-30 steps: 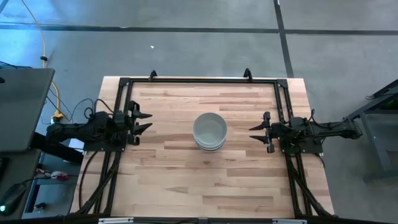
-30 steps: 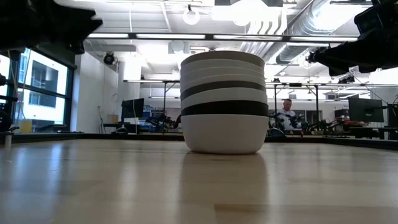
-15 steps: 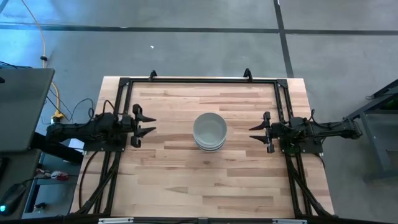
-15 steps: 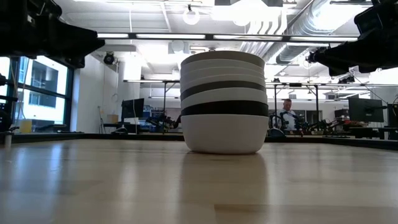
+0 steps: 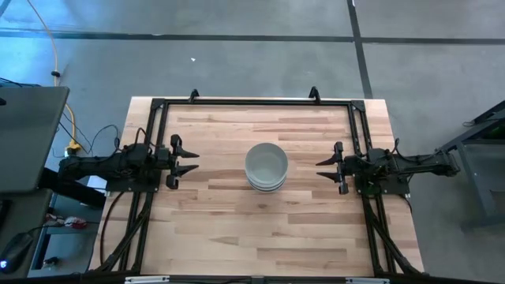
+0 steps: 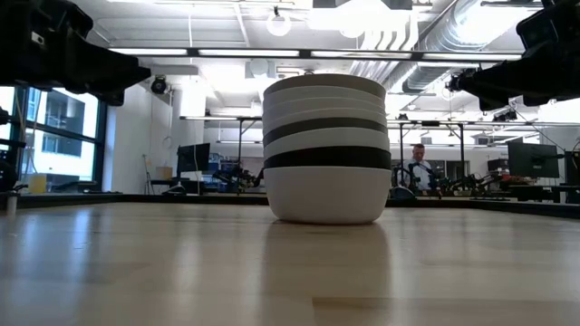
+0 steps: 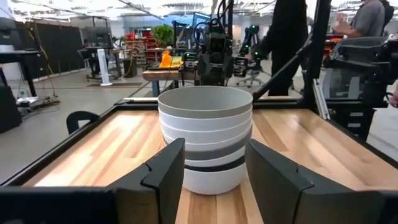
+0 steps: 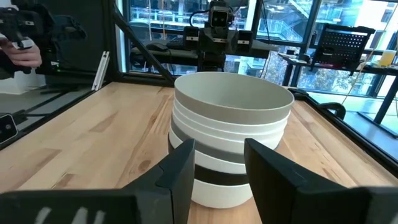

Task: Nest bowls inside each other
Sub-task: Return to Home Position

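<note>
The left gripper [image 5: 189,159] has eased slightly inward from the table's edge over the last second; the right gripper [image 5: 322,169] has not stirred. They sit at 9 and 3 o'clock of the bowls [image 5: 266,166], well apart from them, each with fingers partly open and holding nothing. The table [image 5: 237,229] is pale, shiny plank wood. Beyond it lies a bright workshop with ceiling ducts (a person [image 6: 418,163] sits far back). The bowls stand nested at the table's centre: smooth, round, glossy white at the base, then black, white and grey bands.
</note>
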Robot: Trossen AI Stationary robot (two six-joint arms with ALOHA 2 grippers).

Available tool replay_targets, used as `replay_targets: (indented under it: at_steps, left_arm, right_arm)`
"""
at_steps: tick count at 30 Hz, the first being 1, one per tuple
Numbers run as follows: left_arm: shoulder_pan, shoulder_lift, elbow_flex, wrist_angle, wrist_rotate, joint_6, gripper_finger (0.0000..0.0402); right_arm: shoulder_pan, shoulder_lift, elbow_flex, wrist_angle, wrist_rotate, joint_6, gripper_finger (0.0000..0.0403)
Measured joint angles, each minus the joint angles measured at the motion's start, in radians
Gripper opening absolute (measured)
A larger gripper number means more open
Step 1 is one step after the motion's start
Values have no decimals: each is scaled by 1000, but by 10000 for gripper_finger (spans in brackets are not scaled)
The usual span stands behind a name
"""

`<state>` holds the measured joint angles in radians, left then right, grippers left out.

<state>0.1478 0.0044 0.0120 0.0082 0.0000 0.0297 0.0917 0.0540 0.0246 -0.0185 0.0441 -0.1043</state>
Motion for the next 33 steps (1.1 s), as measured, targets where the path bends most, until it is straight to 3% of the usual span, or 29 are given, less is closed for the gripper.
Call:
replay_targets:
  at_steps: [8, 12, 18, 33]
  left_arm:
    - [0, 0, 0, 19, 95, 7, 159]
    - [0, 0, 0, 19, 95, 2, 159]
    - [0, 0, 0, 14, 60, -1, 159]
    - [-1, 0, 1, 49, 314, -55, 159]
  right_arm:
    - [0, 0, 0, -1, -29, -5, 133]
    - [0, 0, 0, -3, -63, -5, 133]
    - [0, 0, 0, -2, -21, 70, 133]
    - [0, -3, 0, 52, -213, -1, 133]
